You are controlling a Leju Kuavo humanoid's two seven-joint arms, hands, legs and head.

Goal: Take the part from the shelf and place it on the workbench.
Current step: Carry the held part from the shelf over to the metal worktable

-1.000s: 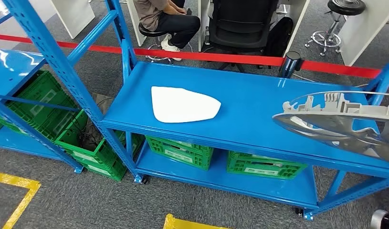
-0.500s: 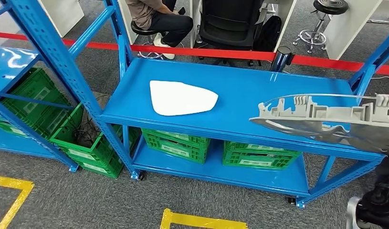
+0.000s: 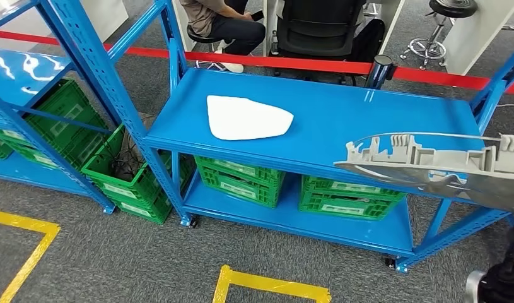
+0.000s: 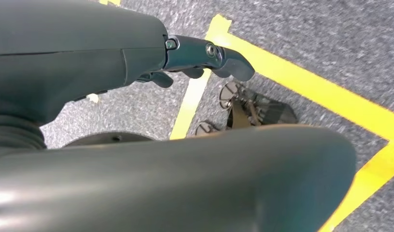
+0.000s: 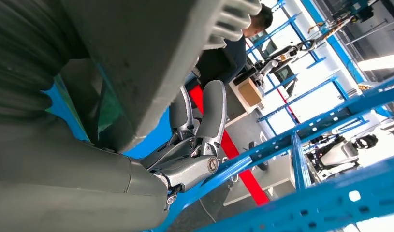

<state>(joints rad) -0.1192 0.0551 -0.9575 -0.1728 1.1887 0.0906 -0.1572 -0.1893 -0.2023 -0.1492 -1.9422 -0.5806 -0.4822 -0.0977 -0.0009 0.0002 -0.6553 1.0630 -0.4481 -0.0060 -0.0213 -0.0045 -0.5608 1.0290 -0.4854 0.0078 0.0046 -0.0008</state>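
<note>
A large grey moulded part [image 3: 431,167] with ribs along its upper edge hangs in the air at the right of the head view, over the front right corner of the blue shelf [image 3: 342,113]. In the right wrist view my right hand [image 5: 185,154] grips this grey part [image 5: 151,58], its silver fingers [image 5: 209,116] wrapped under the edge. A flat white part [image 3: 248,118] lies on the shelf's top board, left of the middle. My left hand [image 4: 204,53] hangs over the grey carpet with nothing in it, fingers stretched out.
Green crates [image 3: 241,180] stand on the lower board, more under a second blue shelf [image 3: 27,69] at the left. Red barrier tape [image 3: 304,63] runs behind, with a seated person [image 3: 222,22] and an office chair [image 3: 320,25] beyond. Yellow tape [image 3: 267,284] marks the floor.
The whole picture has shifted, so the camera has moved. The grey part stays at the right of the view and now sits slightly lower against the shelf. The white part lies unmoved.
</note>
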